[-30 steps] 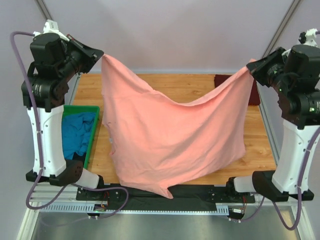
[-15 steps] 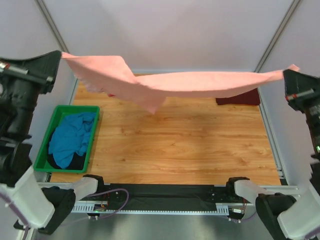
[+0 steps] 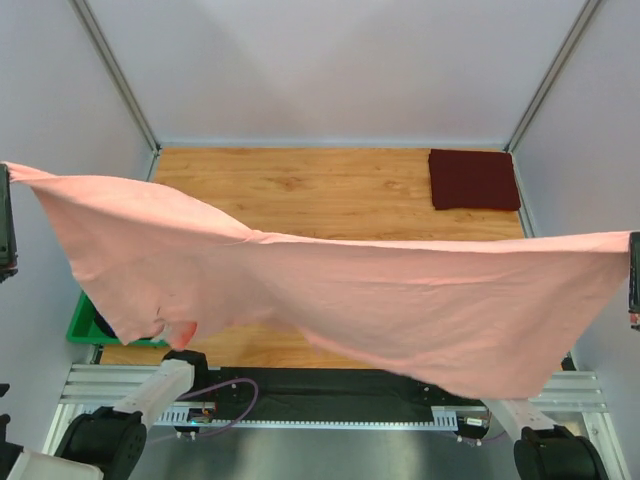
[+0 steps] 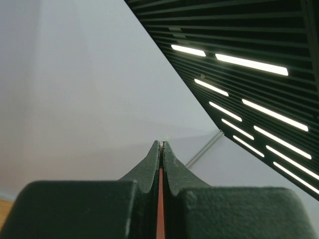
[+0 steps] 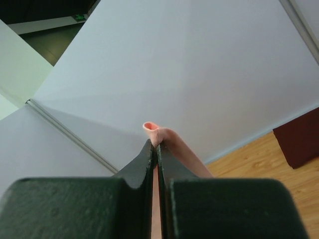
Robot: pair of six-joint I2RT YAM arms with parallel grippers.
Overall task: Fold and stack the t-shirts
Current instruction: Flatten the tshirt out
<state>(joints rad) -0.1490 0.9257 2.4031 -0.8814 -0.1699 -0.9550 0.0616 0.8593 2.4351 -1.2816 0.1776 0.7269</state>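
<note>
Top external: salmon-pink t-shirt (image 3: 350, 290) stretched between left tool (image 4: 162, 145), right tool (image 5: 154, 144), both clenched

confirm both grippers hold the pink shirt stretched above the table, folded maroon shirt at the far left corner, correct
No: the folded maroon shirt lies at the far right corner of the table, not left, as the top external view shows. The left gripper and right gripper do hold the pink shirt stretched above.

The left hand (image 4: 162, 146) pinches the salmon-pink t-shirt (image 4: 160, 206) edge; ceiling lights (image 4: 251, 63) above.
</note>
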